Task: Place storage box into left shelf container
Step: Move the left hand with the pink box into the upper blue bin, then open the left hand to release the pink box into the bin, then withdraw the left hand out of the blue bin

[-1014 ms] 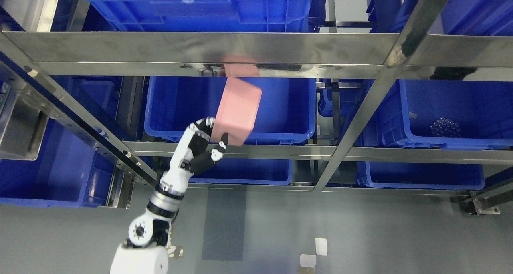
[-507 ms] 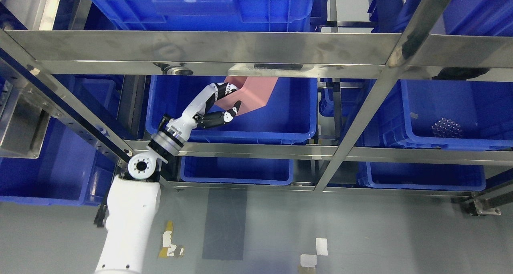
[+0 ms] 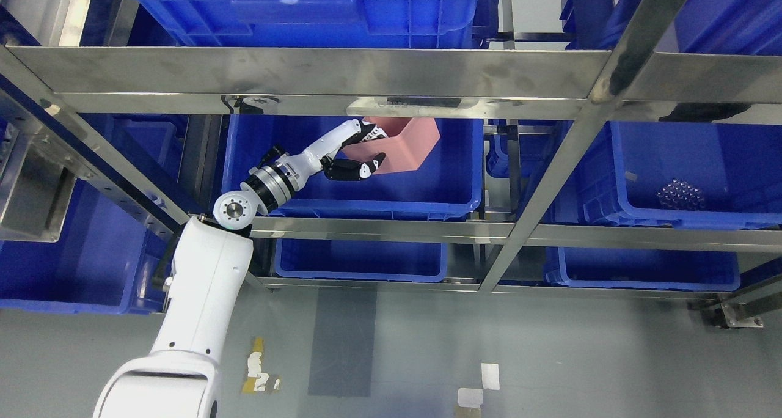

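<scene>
Left hand (image 3: 354,155) is clamped on the pink storage box (image 3: 400,152), its fingers (image 3: 357,168) pinching the box's near wall, one inside the open box and one outside. Nearest of all is the white arm (image 3: 201,296), rising from the lower left over the grey floor (image 3: 550,357), which carries patches of worn tape. The arm passes the front rail (image 3: 379,227) of the steel shelf and reaches over the near wall of the left blue bin (image 3: 427,192) on the middle level. Inside that bin the box hangs tilted, above the bin floor, its top partly hidden behind the steel crossbar (image 3: 305,76). To the right, past a slanting post (image 3: 550,186), sits another blue bin (image 3: 702,173) with a dark patterned spot on its floor. More blue bins fill the levels above and below.
</scene>
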